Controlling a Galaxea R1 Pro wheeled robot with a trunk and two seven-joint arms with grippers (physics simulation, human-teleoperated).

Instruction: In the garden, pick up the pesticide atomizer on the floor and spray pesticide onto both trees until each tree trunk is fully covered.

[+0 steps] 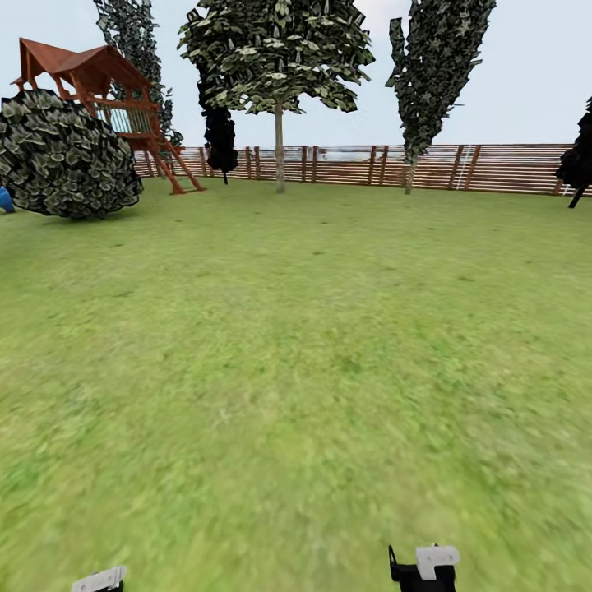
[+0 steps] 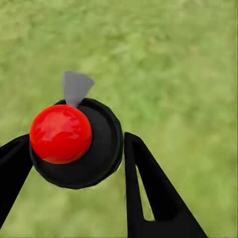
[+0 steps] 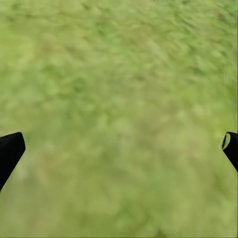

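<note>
Judging by the frames: atomizer is in hand, robot is in transit across the wide, softly blurred green lawn (image 1: 296,353); spraying not started. Next move as I see it: close in on a trunk, then aim the nozzle at the bark, low to high

Largest to smallest:
- lawn runs to the brown horizontal-slat wooden fence (image 1: 493,168) along its far edge
- round mottled dark-green shrub (image 1: 66,156) at the lawn's far left edge, red-brown wooden play tower (image 1: 99,82) just behind it
- tall tree with blocky mottled-green crown (image 1: 275,53) near the far edge, left of middle; its bare straight grey-tan trunk (image 1: 279,148) is thin and branchless low down
- second tall leafy tree, narrower crown (image 1: 436,66), near the fence right of middle; I can't tell for sure it's the other target
- near-black cypress (image 1: 219,136) at the fence, left of the first tree
- right gripper (image 3: 119,148): matte black fingers wide apart, holding nothing, grass between them
- left gripper (image 2: 74,158): black tapered fingers clamped on either side of the small atomizer with glossy red ball top on a round black collar (image 2: 74,144), grey fan-shaped nozzle piece (image 2: 76,87) sticking out past the collar

Both trees well apart from the robot
</note>
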